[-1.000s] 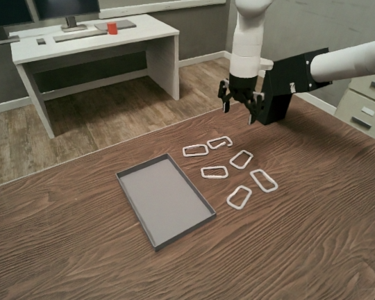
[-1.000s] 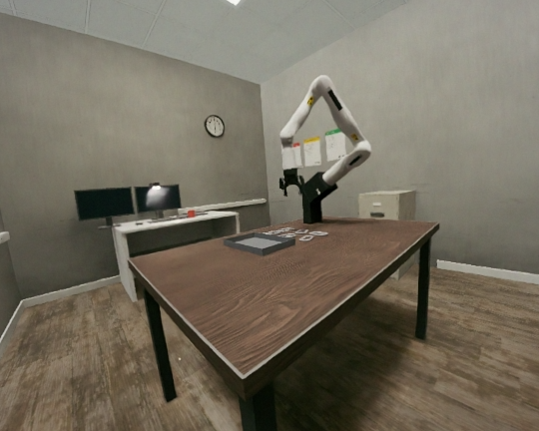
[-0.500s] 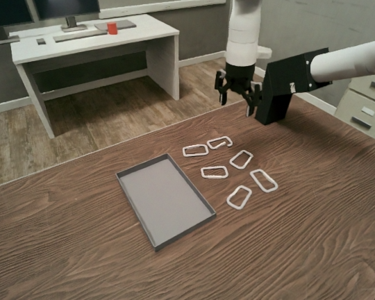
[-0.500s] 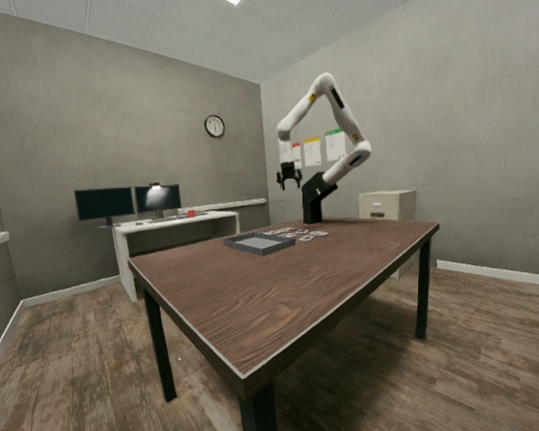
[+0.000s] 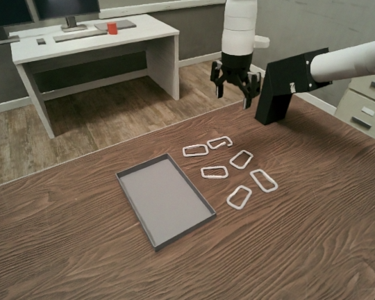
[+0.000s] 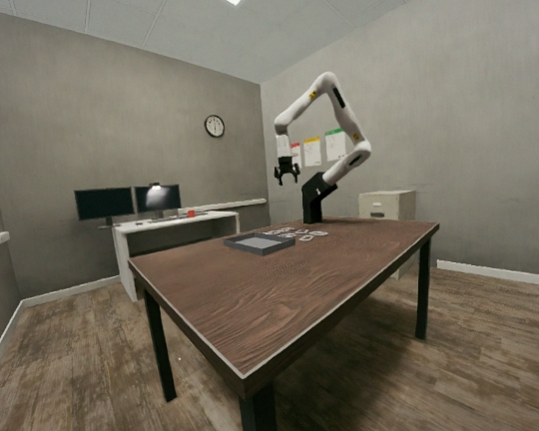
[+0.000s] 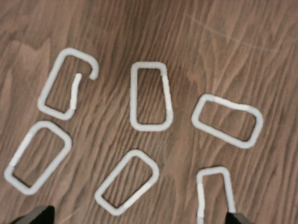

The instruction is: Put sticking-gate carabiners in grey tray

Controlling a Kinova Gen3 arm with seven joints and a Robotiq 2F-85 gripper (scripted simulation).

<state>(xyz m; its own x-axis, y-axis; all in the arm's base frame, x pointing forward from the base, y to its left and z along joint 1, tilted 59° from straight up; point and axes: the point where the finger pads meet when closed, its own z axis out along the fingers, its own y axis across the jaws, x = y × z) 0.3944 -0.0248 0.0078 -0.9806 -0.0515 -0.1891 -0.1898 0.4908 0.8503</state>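
The gripper [image 5: 233, 101] [image 6: 286, 184] hangs high above the counter [image 5: 300, 222] [image 6: 291, 299] [image 7: 180, 30], its fingers spread wide and holding nothing. Farther out, six carabiners lie flat; the wrist view shows one open-gated carabiner [image 5: 210, 148] [image 7: 48, 85] at about ten o'clock, its gate swung inward, clear of the hook. The other five look shut or are partly cut off, which proves nothing about whether they stick. Beyond them, toward seven o'clock in the top view, the grey tray [image 5: 168, 205] [image 6: 261, 244] has nothing in it. The step in hand seems to be choosing the first pick — likely that open one. Next calls for centring over its frame, lowering, then closing on the solid side, away from the gate.
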